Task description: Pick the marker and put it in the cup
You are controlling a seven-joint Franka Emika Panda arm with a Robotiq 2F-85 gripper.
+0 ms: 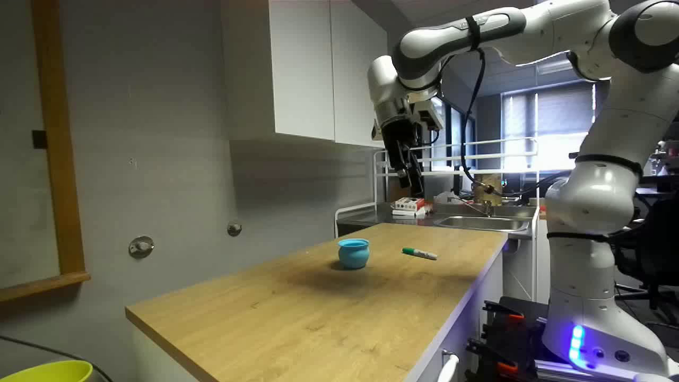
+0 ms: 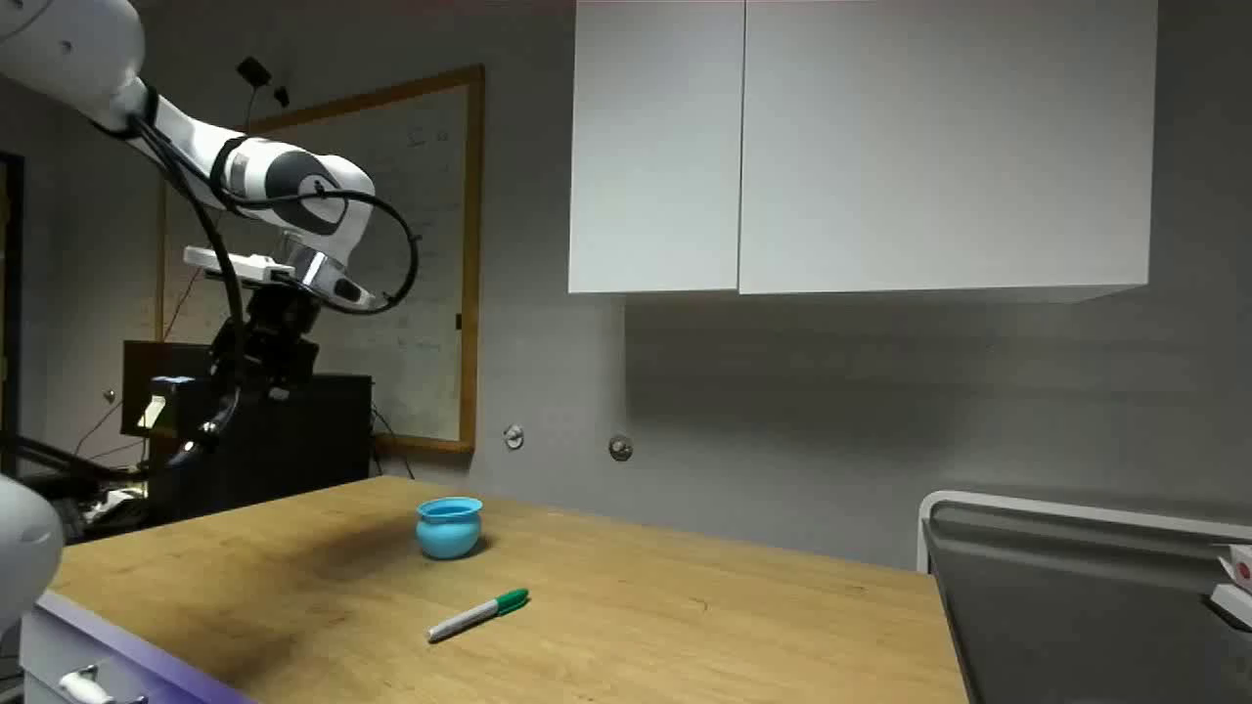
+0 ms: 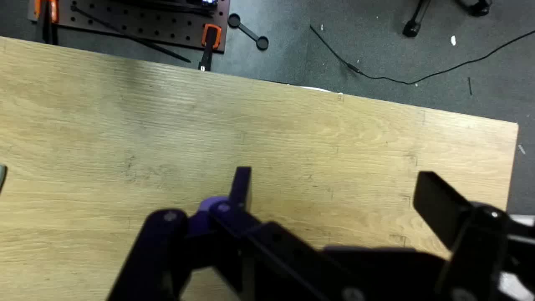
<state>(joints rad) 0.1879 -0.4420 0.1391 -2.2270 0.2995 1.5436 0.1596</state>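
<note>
Hand [image 3: 334, 188]: nearest of all in the wrist view; its fingers [image 3: 441, 205] are spread wide, with only bare desk [image 3: 292, 129] seen between their tips, so nothing is gripped. Both exterior views show it well above the desk; I suppose such height lets it travel without knocking the cup [image 2: 449, 533].
Marker [image 1: 419, 253]: it lies flat on the desk, not yet picked, its green cap [image 1: 408, 251] turned toward the wall [image 1: 175, 175]. Lying so, it will probably need one finger on each side of its thin body.
Cup: it stands upright near the marker, not touching it, mouth upward, which should suit dropping the marker inside. Both exterior views show it; in the wrist view I can recognise no cup.
Small piece [image 3: 2, 174]: cut off at the left edge of the wrist view; it may be the marker's end, but I cannot tell.
Clamp [image 3: 211, 35]: it sits at the edge of the plate [image 3: 190, 29], beside the desk, presumably to fix it firmly; the plate's holes show only in the wrist view.
Sink [image 1: 472, 224]: beyond one end of the desk; only an exterior view shows it.
</note>
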